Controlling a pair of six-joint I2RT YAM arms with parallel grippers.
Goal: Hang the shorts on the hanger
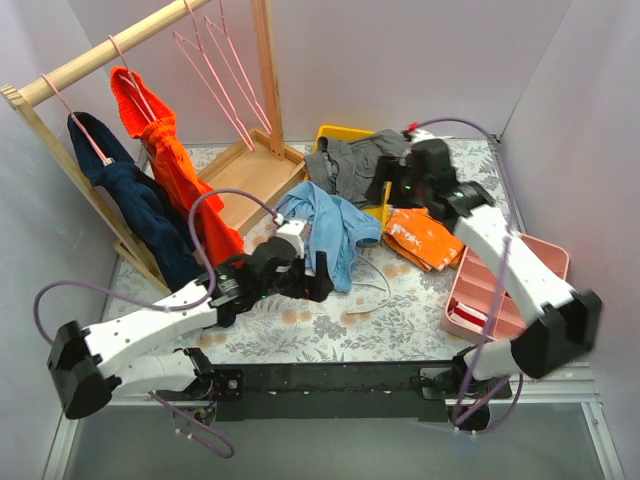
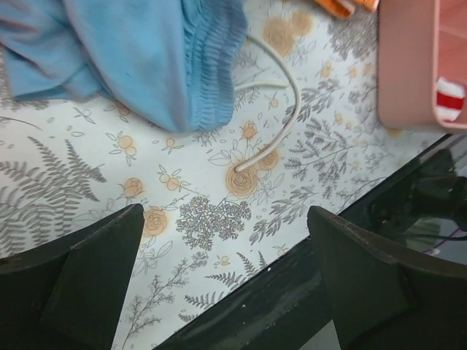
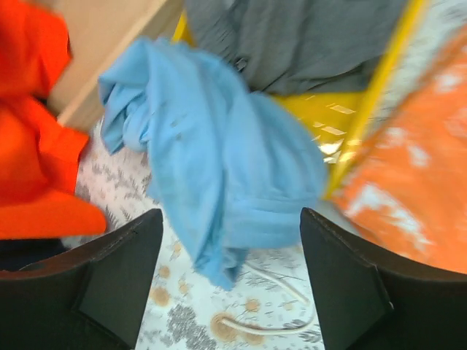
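The light sky-blue shorts (image 1: 325, 228) lie crumpled on the floral table, partly draped over the yellow tray's corner, with the white drawstring (image 1: 375, 285) trailing toward the front. Empty pink wire hangers (image 1: 215, 62) hang on the wooden rail at the back left. My left gripper (image 1: 312, 275) is open and empty, just in front of the shorts (image 2: 146, 58); the drawstring (image 2: 286, 109) curls beyond it (image 2: 226, 273). My right gripper (image 1: 392, 188) is open and empty above the tray, looking down on the shorts (image 3: 219, 153) from behind, with its fingertips apart in the air, clear of them (image 3: 230, 281).
Dark grey shorts (image 1: 360, 160) lie in the yellow tray (image 1: 340, 133). An orange cloth with white marks (image 1: 425, 238) lies beside it. A pink bin (image 1: 500, 290) stands at the right. An orange garment (image 1: 165, 150) and a navy one (image 1: 140, 205) hang on the wooden rack (image 1: 100, 55).
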